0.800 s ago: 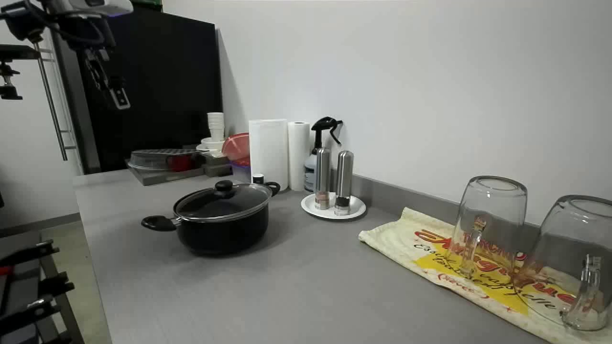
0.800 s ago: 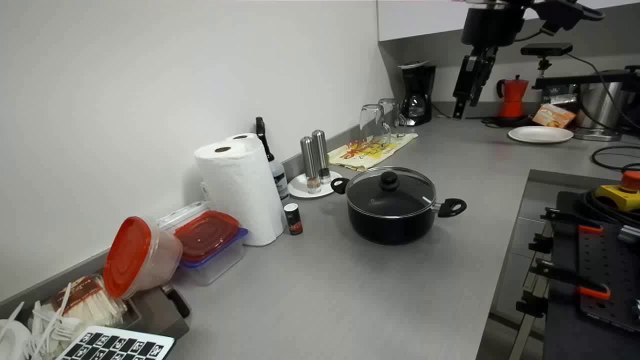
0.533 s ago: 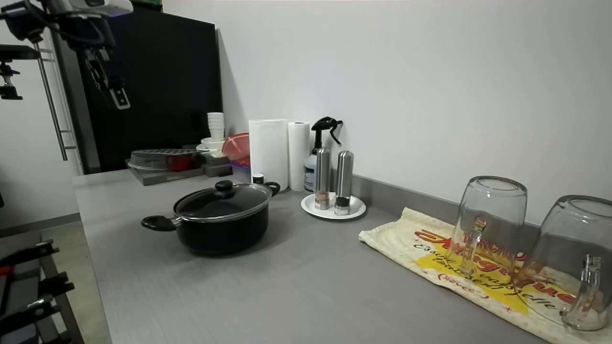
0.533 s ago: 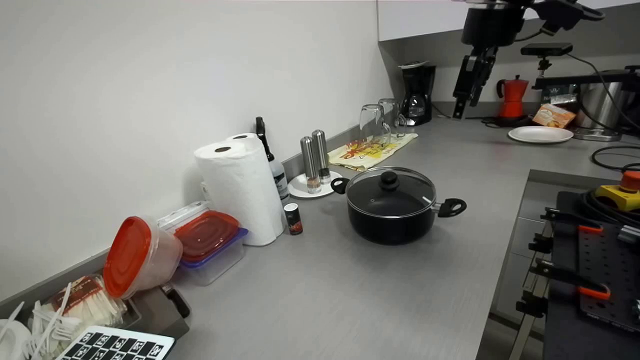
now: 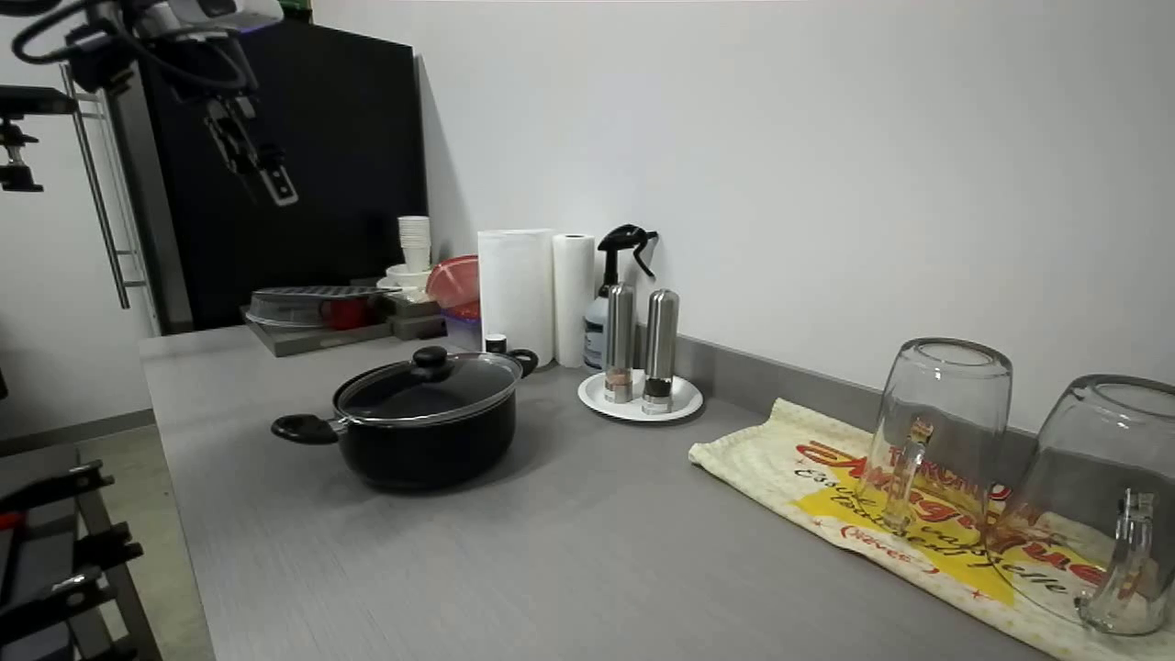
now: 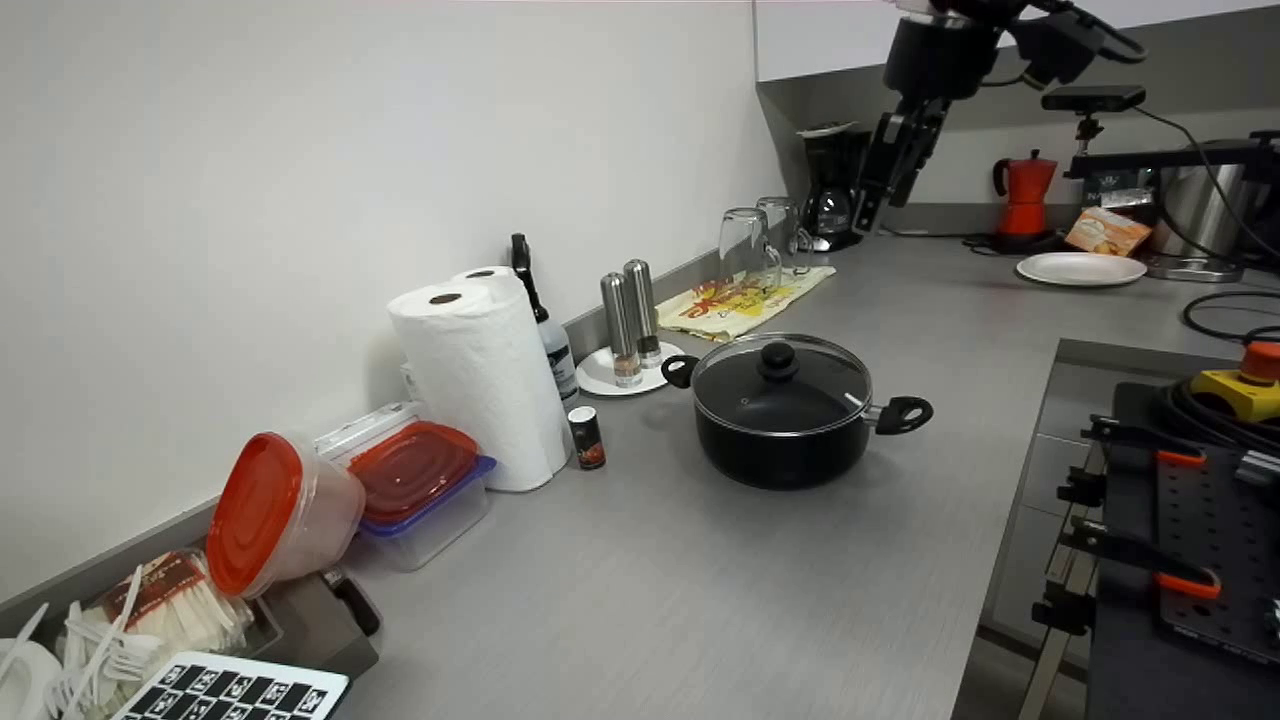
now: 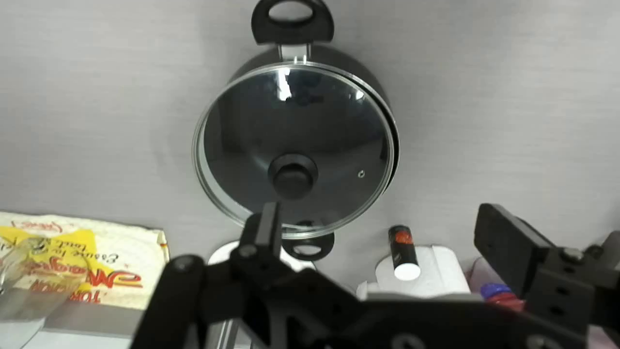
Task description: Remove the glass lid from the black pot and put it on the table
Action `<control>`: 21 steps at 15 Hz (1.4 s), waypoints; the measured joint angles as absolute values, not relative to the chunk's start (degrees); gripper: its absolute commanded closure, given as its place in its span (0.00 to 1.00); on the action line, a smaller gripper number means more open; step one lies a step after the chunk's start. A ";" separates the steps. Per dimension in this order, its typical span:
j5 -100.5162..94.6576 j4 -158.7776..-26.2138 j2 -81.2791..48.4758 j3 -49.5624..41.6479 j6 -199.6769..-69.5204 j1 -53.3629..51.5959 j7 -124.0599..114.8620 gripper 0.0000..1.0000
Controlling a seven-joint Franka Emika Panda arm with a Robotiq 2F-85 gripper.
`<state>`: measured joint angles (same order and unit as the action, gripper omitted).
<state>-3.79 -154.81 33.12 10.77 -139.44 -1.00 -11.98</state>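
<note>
End effector (image 7: 378,218) hangs spread above the grey table (image 5: 569,560) lining a white wall (image 5: 780,184).

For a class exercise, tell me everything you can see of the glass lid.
The glass lid is round, see-through and slightly domed, with a silvery, metal-looking rim, a black centre knob and a small ringed hole. Its surface reflects light. It lies roughly level, knob up, on the black pot, which is all it visibly touches; the gripper is apart from it. Whether it is centred, I cannot tell.
</note>
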 measured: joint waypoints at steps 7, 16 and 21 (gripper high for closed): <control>-21.31 -141.01 12.75 15.32 -151.08 8.70 -23.09 0.00; -31.69 -127.80 -4.77 8.01 -142.89 4.46 -29.30 0.00; -30.74 -126.07 -8.83 4.80 -140.19 -0.06 -29.30 0.00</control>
